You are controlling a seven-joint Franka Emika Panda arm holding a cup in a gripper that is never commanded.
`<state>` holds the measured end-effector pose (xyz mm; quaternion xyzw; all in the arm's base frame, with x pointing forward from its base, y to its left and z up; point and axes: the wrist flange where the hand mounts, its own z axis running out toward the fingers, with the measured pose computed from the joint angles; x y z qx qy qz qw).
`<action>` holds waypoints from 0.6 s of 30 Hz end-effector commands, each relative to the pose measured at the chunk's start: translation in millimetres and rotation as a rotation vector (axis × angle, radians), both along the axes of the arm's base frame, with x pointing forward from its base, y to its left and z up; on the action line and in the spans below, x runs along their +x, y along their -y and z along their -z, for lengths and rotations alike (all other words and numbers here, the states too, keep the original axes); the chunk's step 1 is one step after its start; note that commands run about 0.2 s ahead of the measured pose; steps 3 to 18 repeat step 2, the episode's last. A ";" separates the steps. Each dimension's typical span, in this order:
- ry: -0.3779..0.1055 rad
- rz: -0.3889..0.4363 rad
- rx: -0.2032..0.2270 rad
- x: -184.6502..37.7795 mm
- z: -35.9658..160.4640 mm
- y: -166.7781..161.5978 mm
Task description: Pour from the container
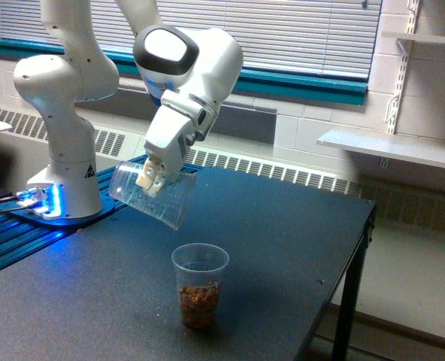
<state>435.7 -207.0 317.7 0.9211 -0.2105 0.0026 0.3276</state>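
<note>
A white robot arm leans over a dark tabletop (283, 226). Its claw (152, 179) is clenched around the middle of the container (153, 194), a wide clear plastic cup. The cup hangs in the air, tipped steeply so that its mouth faces down and toward the exterior view's right. It looks empty; no brown pieces show inside it and nothing is falling from it.

Below and a little to the exterior view's right stands a smaller clear cup (200, 284), upright on the tabletop and well apart from the tilted one. Brown nut-like pieces (199, 298) fill roughly its lower half. I see none lying on the tabletop around it.

The pour appears finished, so the risks from here are mostly about the way out. The receiving cup is light and narrow at its base; if the arm swings low across it, the tilted cup's rim could clip it and tip the pieces out. The held cup is thin plastic, pinched from both sides, so a quick turn back to upright could let it slip or flex out of the grip. A stray piece clinging inside could also drop onto the tabletop if the arm moves sideways before righting the cup.
</note>
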 end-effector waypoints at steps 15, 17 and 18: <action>0.004 -0.003 0.012 1.1 -4.1 2.1; 0.004 -0.003 0.012 1.1 -4.1 2.1; 0.004 -0.003 0.012 1.1 -4.1 2.1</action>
